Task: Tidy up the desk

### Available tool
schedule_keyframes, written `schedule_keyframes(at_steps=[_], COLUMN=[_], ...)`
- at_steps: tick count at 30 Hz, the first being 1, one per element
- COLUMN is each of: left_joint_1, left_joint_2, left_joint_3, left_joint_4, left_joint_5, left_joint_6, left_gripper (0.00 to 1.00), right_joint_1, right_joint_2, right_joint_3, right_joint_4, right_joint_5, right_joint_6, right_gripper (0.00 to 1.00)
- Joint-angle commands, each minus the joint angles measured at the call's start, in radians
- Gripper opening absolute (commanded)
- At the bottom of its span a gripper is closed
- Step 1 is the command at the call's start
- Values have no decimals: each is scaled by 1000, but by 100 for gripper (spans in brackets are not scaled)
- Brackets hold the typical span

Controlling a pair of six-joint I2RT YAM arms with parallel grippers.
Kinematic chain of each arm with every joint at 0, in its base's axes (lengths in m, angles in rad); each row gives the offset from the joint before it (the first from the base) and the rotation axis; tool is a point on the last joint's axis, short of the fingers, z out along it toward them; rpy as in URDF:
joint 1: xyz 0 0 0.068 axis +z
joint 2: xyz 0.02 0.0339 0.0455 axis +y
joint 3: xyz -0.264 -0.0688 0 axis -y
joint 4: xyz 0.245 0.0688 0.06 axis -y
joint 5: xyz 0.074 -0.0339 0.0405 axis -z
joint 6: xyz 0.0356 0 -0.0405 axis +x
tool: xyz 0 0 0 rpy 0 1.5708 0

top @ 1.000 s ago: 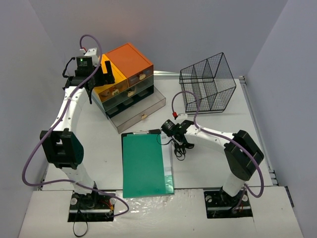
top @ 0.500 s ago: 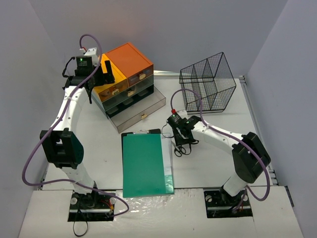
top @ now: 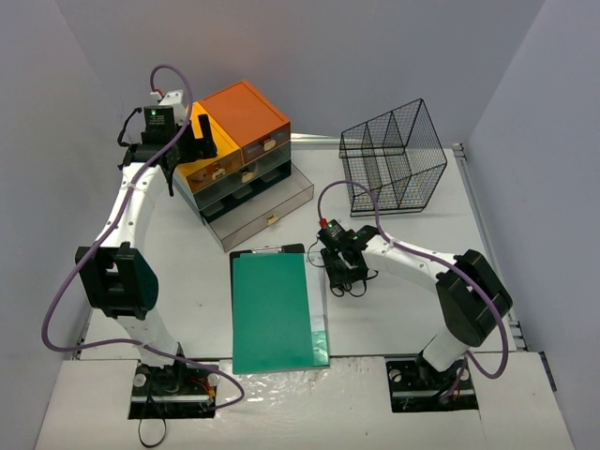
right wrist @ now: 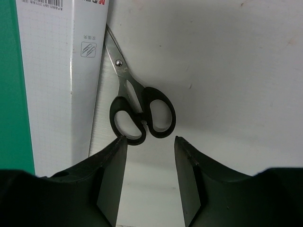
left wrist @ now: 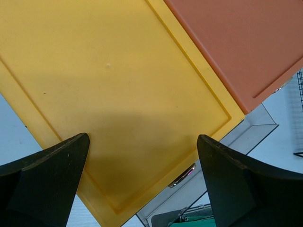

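The white desk [top: 403, 309] holds black-handled scissors [top: 350, 281], lying shut beside a green clipboard [top: 272, 314]. My right gripper [top: 341, 267] hangs open just above the desk. In the right wrist view its fingertips [right wrist: 149, 138] sit at the near side of the scissors' handle loops [right wrist: 142, 116] and do not grip them; the blades point away. My left gripper [top: 202, 133] is open and empty above the yellow top [left wrist: 109, 94] of the drawer unit [top: 239, 150].
A white sheet [right wrist: 61, 85] sticks out from under the clipboard, touching the scissors' left side. The drawer unit's bottom clear drawer [top: 267, 214] stands pulled out. A black wire basket [top: 394, 169] stands at the back right. A metal rail [top: 492, 253] runs along the desk's right edge.
My right gripper has shifted slightly toward the front of the desk and turned, so that its fingers now hang over the scissors' handles. The left arm has not moved.
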Motion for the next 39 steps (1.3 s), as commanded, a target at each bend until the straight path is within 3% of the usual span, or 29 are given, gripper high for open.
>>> schedule_keyframes(at_steps=[1, 27, 34, 39], left_joint_1=[8, 20, 21, 21], left_joint_2=[-14, -10, -5, -4], left_joint_3=[-17, -10, -7, -8], left_joint_4=[-116, -121, -121, -121], left_joint_5=[10, 10, 9, 9], left_joint_6=[-27, -22, -22, -21], left_gripper=[97, 97, 97, 97], right_joint_1=[3, 12, 27, 32], right_joint_2=[-29, 58, 60, -4], right_joint_3=[-18, -96, -136, -96], right_joint_4=[28, 148, 175, 120], right_joint_5=[-43, -7, -38, -31], right_joint_6=[-18, 20, 71, 137], right_gripper=[41, 32, 0, 0])
